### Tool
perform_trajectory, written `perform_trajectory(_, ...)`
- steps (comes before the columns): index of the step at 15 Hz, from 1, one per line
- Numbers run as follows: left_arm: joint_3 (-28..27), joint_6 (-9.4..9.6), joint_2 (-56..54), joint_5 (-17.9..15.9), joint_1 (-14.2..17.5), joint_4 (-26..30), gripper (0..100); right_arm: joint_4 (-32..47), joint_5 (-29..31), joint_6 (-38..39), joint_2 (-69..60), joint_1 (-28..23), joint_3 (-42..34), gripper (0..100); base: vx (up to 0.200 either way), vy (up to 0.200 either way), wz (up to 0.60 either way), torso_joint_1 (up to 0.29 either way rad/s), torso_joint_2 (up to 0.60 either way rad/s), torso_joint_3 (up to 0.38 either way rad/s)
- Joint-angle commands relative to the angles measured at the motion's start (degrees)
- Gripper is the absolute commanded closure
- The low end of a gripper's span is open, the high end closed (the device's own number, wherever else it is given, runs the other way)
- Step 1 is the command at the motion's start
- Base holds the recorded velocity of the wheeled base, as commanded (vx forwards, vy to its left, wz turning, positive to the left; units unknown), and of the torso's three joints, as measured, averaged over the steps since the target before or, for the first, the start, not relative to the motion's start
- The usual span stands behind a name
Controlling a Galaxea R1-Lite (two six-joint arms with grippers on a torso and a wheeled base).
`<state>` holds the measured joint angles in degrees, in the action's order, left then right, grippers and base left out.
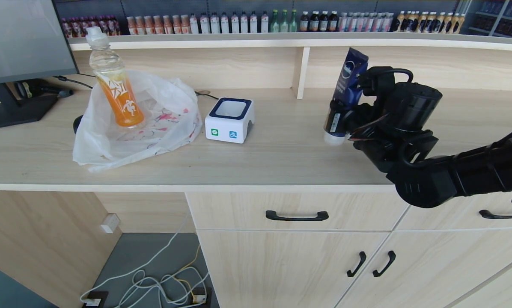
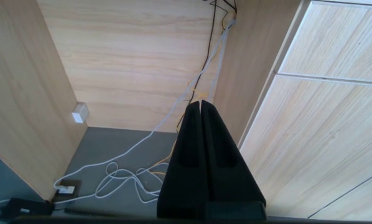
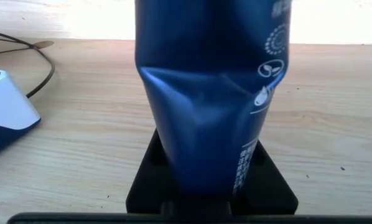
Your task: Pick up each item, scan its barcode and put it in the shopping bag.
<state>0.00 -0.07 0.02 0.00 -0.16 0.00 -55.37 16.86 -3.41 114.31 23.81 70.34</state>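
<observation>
While closed firmly on the lower part of the dark blue tube (image 1: 349, 72), just above its white cap (image 1: 334, 137), holds it with the right claw (image 1: 340, 116) over the right side of the desk (image 1: 281, 158). Cannot tell of the cap: touching the wood or hanging just above it. Runs nearly upright along the long axis, cap down and flat crimped end up, leaning only a little. Lies well apart from the scanner (image 1: 230, 114), to be found to the robot's left of the tube with its window facing up; farther left again, finds the shopping bag (image 1: 170, 102) with an orange bottle (image 1: 117, 90) standing in it. Probably calls for a sideways carry to the left and then a tilt, to turn the printed side toward that window. Falls to the right arm, as the nearer one and the one with the tube. As for the left claw (image 2: 203, 149), hangs with fingers pressed together and nothing between them, low beside the cupboard doors (image 2: 323, 124) and above cables (image 2: 124, 180) on the floor. In the head view, gives the whole layout and a pale label patch (image 1: 334, 122) low on the tube, perhaps the barcode, too small to be sure. In the right wrist view, gives instead the dent in the tube wall at the grip, small white print along one side, and a corner of the scanner.
</observation>
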Motion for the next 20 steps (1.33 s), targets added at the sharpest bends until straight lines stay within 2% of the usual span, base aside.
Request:
perform_trajectory(1,0.0,-0.01,-0.02,0.0,-0.02,0.0,100,-0.09,0.02,-0.01,-0.05,0.01,0.06,100,0.0,0.0,0.0,0.0,0.0,0.0)
perform_trajectory(7,0.0,-0.01,-0.02,0.0,-0.02,0.0,100,0.0,-0.07,-1.86,-3.57,1.5,-0.2,100,0.0,0.0,0.0,0.0,0.0,0.0)
perform_trajectory(12,0.0,-0.01,-0.02,0.0,-0.02,0.0,100,-0.09,0.37,-5.02,-11.48,5.2,-6.18,100,0.0,0.0,0.0,0.0,0.0,0.0)
perform_trajectory(17,0.0,-0.01,-0.02,0.0,-0.02,0.0,100,-2.11,0.28,-8.28,-24.84,7.31,-24.29,100,0.0,0.0,0.0,0.0,0.0,0.0)
perform_trajectory(20,0.0,-0.01,-0.02,0.0,-0.02,0.0,100,-8.97,0.28,-11.09,-29.67,9.15,-36.85,100,0.0,0.0,0.0,0.0,0.0,0.0)
